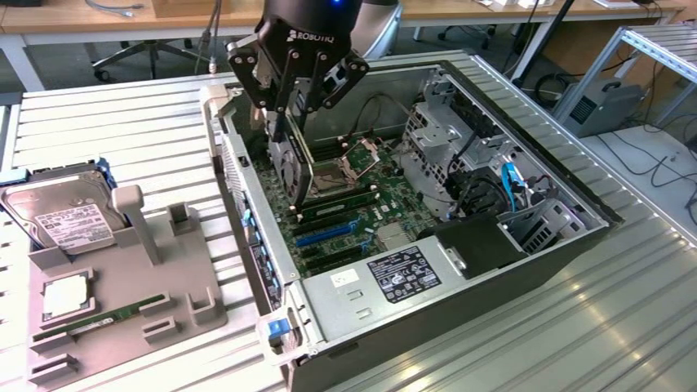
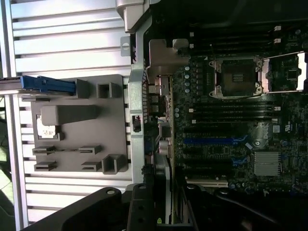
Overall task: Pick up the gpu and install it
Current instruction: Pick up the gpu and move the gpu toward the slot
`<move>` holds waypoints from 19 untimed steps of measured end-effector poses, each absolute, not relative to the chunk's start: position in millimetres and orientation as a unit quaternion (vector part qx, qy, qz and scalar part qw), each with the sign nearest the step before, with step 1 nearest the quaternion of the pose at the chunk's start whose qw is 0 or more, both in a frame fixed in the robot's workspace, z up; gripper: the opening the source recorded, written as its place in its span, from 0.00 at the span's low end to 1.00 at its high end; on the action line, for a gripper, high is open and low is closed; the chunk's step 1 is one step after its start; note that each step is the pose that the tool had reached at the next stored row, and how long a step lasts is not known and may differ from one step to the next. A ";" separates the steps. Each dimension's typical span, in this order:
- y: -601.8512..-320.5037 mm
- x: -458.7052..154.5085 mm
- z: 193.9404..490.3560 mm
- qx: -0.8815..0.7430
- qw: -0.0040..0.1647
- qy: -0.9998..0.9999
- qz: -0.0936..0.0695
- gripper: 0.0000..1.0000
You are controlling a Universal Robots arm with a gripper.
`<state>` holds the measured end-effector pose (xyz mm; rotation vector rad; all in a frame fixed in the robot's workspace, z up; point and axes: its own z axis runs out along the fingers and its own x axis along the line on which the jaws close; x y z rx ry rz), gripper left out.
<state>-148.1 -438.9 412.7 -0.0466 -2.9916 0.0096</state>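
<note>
The downward-pointing claw grips the gpu over the motherboard.

The surface is a bench of silvery ribbed metal slats running lengthwise. An open computer case lies on its side across the middle, its open side up. Just beside it, toward the surface's edge on the exterior view's left, a flat grey parts tray rests on the slats.
</note>
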 end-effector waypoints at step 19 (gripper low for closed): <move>-438.9 -148.1 410.8 -0.016 0.008 -1.000 0.002 0.27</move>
